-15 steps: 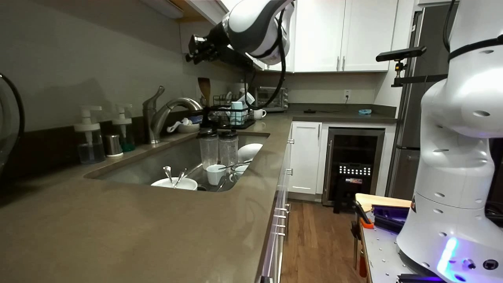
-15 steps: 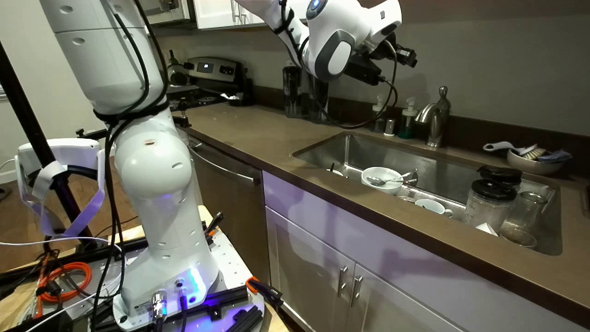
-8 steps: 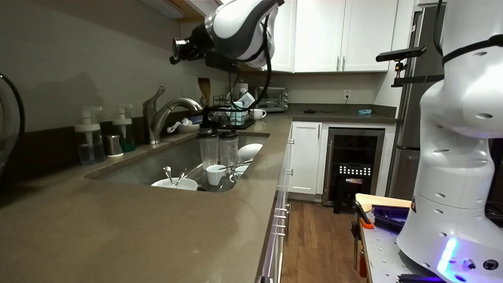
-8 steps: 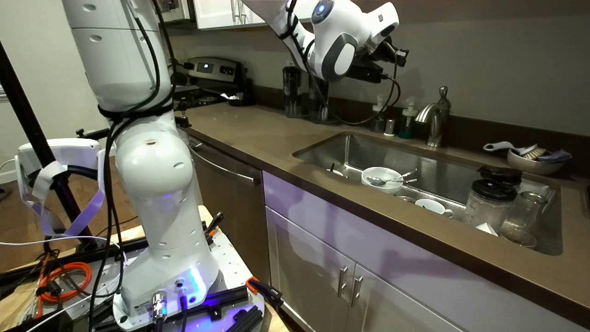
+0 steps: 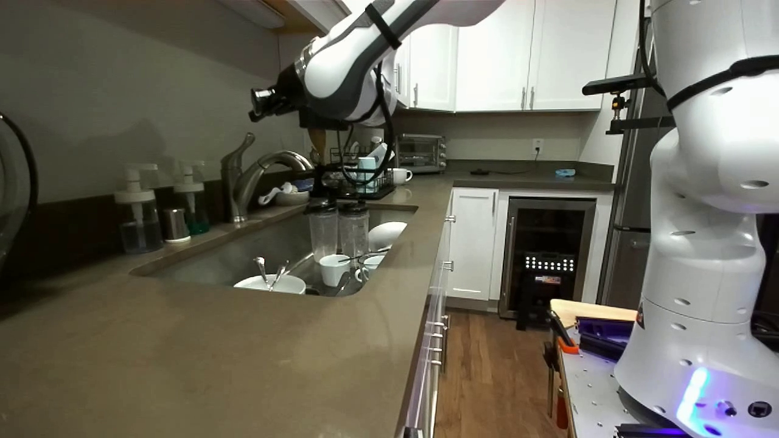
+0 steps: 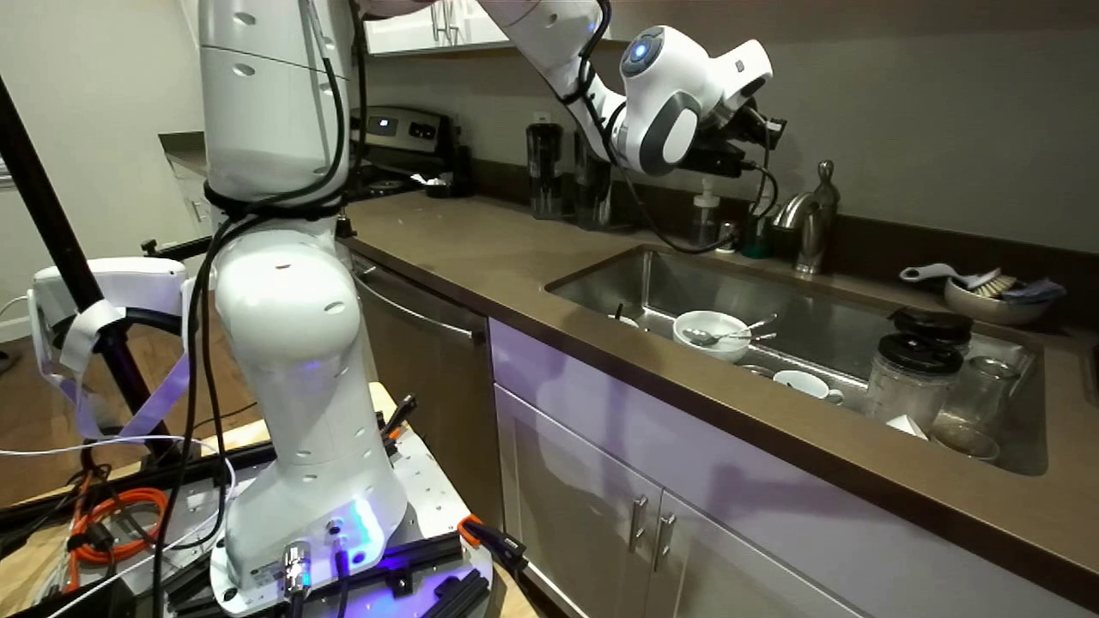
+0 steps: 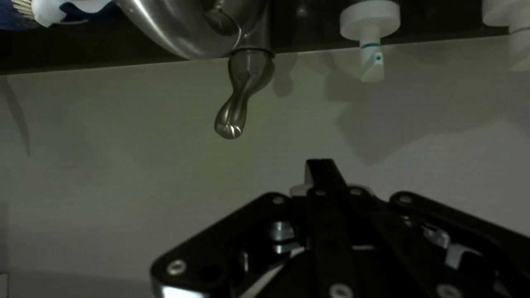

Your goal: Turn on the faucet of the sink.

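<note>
Exterior views share the sink (image 6: pixel 824 318) — wrist view faces wall (image 7: pixel 124 174)

Faucet (image 6: pixel 811 238) & sink (image 6: pixel 713 281) are slvr-gry, countertop (image 5: pixel 213 353) gry-brn, gripper (image 7: pixel 320 163) blk, upper cabs (image 5: pixel 496 61) wht.

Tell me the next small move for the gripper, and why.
Probably lower the shut gripper to the height of the faucet lever: both exterior views show it higher, and the wrist view shows it apart from the lever, offset toward a pump bottle.
</note>
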### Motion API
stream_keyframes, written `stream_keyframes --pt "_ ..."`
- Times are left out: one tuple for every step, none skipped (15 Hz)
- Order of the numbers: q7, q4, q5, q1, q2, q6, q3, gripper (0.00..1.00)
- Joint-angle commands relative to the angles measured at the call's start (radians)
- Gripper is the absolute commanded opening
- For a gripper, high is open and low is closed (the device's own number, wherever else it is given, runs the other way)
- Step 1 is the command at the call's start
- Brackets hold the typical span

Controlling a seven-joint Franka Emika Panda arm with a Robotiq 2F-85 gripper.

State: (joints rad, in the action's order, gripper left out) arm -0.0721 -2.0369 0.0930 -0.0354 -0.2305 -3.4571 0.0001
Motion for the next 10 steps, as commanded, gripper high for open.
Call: stream_keyframes --pt "-0.019 0.078 0.001 0.002 -0.067 0.010 -0.030 0.00" --pt "-0.016 0.092 0.001 0.001 -0.078 0.015 -0.037 0.00" --pt "-0.015 0.111 0.000 0.001 -0.091 0.026 -0.043 0.00" --pt "-0.013 0.132 0.001 0.003 -0.103 0.037 -0.050 0.00" --pt "-0.012 0.152 -0.001 0.002 -0.115 0.050 -0.055 0.00" --pt "0.018 0.176 -0.030 -0.006 -0.121 0.078 -0.057 0.00" --pt "0.019 0.195 -0.030 -0.005 -0.130 0.098 -0.061 0.00" --pt "0.018 0.215 -0.032 -0.006 -0.133 0.129 -0.064 0.00" --pt "0.017 0.235 -0.034 -0.007 -0.141 0.149 -0.068 0.00" --pt "0.018 0.253 -0.034 -0.005 -0.144 0.180 -0.073 0.00"
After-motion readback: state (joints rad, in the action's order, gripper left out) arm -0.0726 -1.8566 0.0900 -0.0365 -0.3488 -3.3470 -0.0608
